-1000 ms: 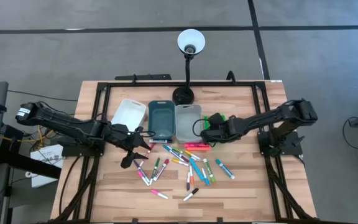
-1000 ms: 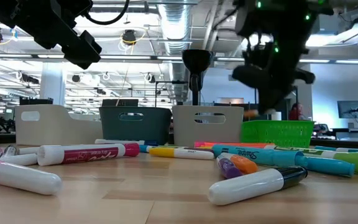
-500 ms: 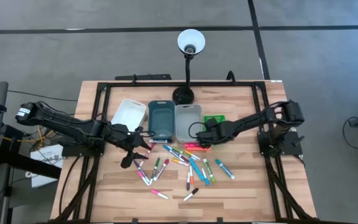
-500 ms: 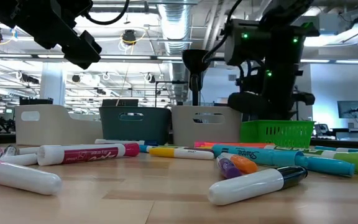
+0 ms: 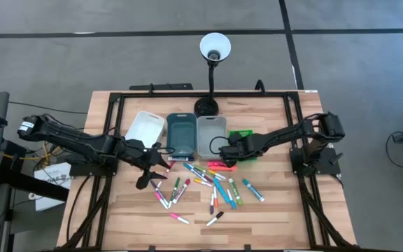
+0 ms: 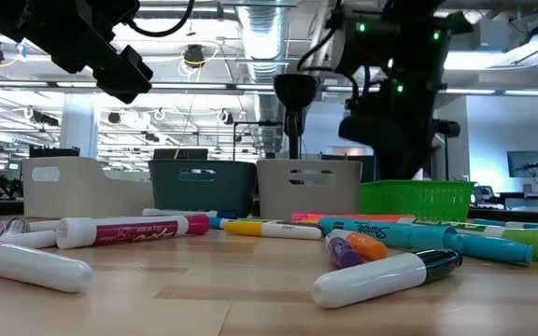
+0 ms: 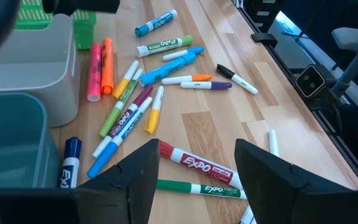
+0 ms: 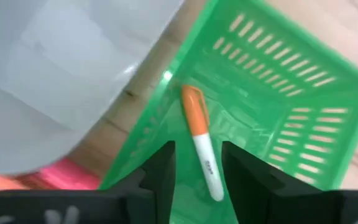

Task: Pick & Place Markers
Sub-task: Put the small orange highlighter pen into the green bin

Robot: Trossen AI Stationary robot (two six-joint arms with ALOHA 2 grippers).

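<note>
1. Compared with one second ago, we see the right gripper (image 5: pixel 224 148) lowered a little over the green basket (image 5: pixel 244 135). Its jaws, which looked closed then, now stand apart, and an orange-capped marker (image 8: pixel 201 142) lies loose in the green basket between them in the right wrist view.
2. The left gripper (image 5: pixel 161 166) is unchanged in place, hovering beside the white tray (image 5: pixel 144 128), jaws open and gripping nothing.
3. Readable writing: "EXPO" on a red marker (image 7: pixel 196 163), on a green marker (image 7: pixel 197 188) next to it, and on a green-capped marker (image 7: pixel 165 45). In the low view we read "Sharpie" on a teal marker (image 6: pixel 390 230).
4. The other markers (image 5: pixel 208 183) lie scattered on the worktop (image 5: pixel 271 217) in front of the teal tray (image 5: pixel 180 134), none of them touched by either gripper.
5. Around the green basket: the grey tray stands just beside it, then the teal tray, then the white tray. A black desk lamp (image 5: pixel 212 68) stands behind the grey tray.
6. A pink marker (image 7: pixel 94 71) and an orange marker (image 7: pixel 107 65) lie side by side against the grey tray's foot.
7. In the low view, the right arm's dark body blocks part of the room behind the green basket.
</note>
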